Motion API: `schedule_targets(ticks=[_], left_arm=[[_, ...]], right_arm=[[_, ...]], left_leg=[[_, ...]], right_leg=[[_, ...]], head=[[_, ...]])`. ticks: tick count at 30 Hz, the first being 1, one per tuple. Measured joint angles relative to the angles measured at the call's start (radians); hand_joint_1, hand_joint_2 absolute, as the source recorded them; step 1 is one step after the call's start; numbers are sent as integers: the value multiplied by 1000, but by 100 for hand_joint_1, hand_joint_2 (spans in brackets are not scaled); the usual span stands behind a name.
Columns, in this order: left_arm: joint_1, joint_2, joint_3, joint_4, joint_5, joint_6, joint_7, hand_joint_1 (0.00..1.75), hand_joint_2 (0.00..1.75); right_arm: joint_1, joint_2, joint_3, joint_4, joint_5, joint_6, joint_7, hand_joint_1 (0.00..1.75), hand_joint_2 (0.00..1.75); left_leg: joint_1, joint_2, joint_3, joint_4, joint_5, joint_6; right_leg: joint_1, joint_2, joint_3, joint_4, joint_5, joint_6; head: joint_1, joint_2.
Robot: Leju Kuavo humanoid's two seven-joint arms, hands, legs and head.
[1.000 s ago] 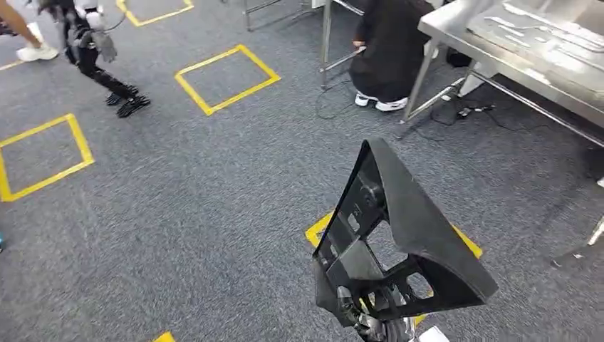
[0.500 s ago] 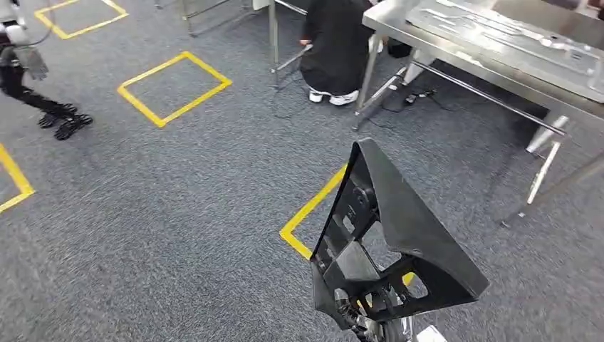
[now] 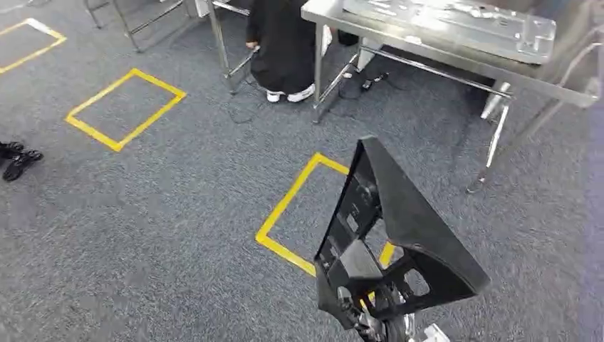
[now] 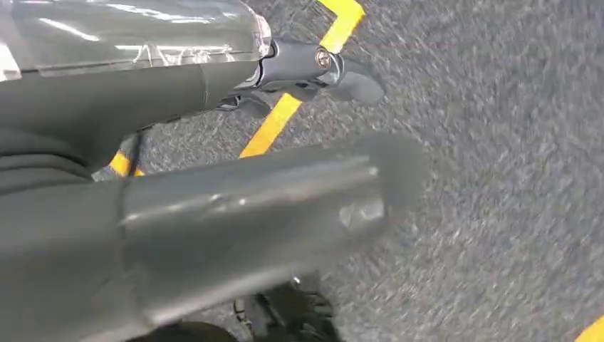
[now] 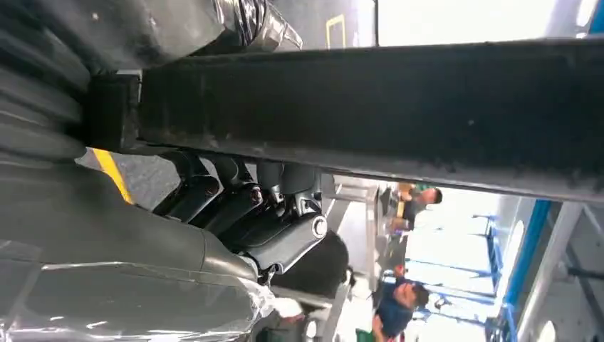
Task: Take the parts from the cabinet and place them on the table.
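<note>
I see the right hand (image 5: 235, 214) gripping a black triangular plastic panel (image 3: 399, 235) upright, low in head view, wrist cut off. Left hand (image 4: 214, 214) blurred, fingers' state can't tell. Steel table (image 3: 456, 64) far ahead, person in black (image 3: 285, 43) crouched beside.

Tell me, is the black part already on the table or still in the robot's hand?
In hand: the black part is held above the carpet, short of the steel table.

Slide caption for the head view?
Right hand holds a black triangular part above grey carpet, steel table ahead.
</note>
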Motion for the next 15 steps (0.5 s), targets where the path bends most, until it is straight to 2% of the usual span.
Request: schedule_targets(ticks=[1, 2, 3, 4, 5, 6, 7, 10, 11, 12, 13, 14, 15], left_arm=[[3, 0, 0, 0, 0, 0, 1, 0, 0], [5, 0, 0, 0, 0, 0, 3, 0, 0], [4, 0, 0, 0, -1, 0, 3, 0, 0], [4, 0, 0, 0, -1, 0, 4, 0, 0], [4, 0, 0, 0, -2, 0, 5, 0, 0], [4, 1, 0, 0, -2, 0, 5, 0, 0], [4, 0, -1, 0, -2, 0, 5, 0, 0], [6, 1, -1, 0, -3, -1, 7, 0, 0], [4, -2, -2, 1, -3, -5, 7, 0, 0], [2, -3, -2, 2, -4, -7, 8, 0, 0], [2, -3, -2, 2, -4, -11, 8, 0, 0], [5, -3, -2, 2, -4, -15, 8, 0, 0], [9, -3, -2, 2, -5, -19, 8, 0, 0]], right_arm=[[1, 0, 0, 0, -1, -3, 3, 175, 175], [1, -1, 0, 0, -1, -6, 7, 175, 175], [1, -1, 1, 0, -1, -9, 11, 175, 175], [1, -1, 1, 0, -1, -10, 13, 175, 175], [1, -1, 1, 0, -1, -10, 14, 175, 175], [1, -1, 1, 0, -1, -10, 15, 175, 175], [-2, -1, 1, 0, -1, -10, 15, 175, 175], [3, -1, 2, 0, 5, -19, 17, 175, 175], [4, -2, 3, 0, 18, -31, 25, 175, 175], [8, -3, 3, 0, 28, -39, 32, 175, 175], [6, -3, 3, -1, 34, -47, 34, 175, 175], [3, -3, 3, -1, 36, -49, 35, 175, 175], [3, -3, 3, 0, 37, -49, 37, 175, 175]], left_leg=[[0, 0, -32, 60, -12, -2], [0, -1, -39, 62, 8, -2], [1, -2, -22, 14, 50, -1], [2, -7, 11, -66, 100, 1], [3, -27, 50, -157, 149, 3], [6, -78, 77, -215, 152, 10], [6, -98, 79, -231, 147, 9], [0, -68, 80, -229, 150, 19], [9, -55, 83, -243, 157, 29], [11, -46, 87, -249, 160, 34], [11, -40, 87, -251, 160, 41], [10, -30, 86, -250, 159, 42], [8, -22, 86, -250, 156, 44]], right_leg=[[0, 15, 0, 2, 0, 0], [0, 30, 1, 4, -1, -1], [-1, 45, 1, 7, -2, 0], [-1, 59, 2, 12, -5, 3], [-3, 71, 2, 17, -9, 6], [-6, 82, 0, 23, -12, 11], [-1, 94, -8, 32, -13, 16], [-12, 124, -18, 24, -3, 36], [-4, 134, -19, 25, -3, 42], [-3, 88, -24, 43, -19, 44], [-2, 39, -47, 91, -53, 48], [-5, 9, -86, 170, -93, 53], [-8, -3, -125, 250, -125, 57]], head=[[0, 0], [0, 0], [0, 0], [0, 0], [0, 0], [0, 0], [0, 0], [0, 0], [0, 0], [0, 0], [0, 0], [0, 0], [0, 0]])
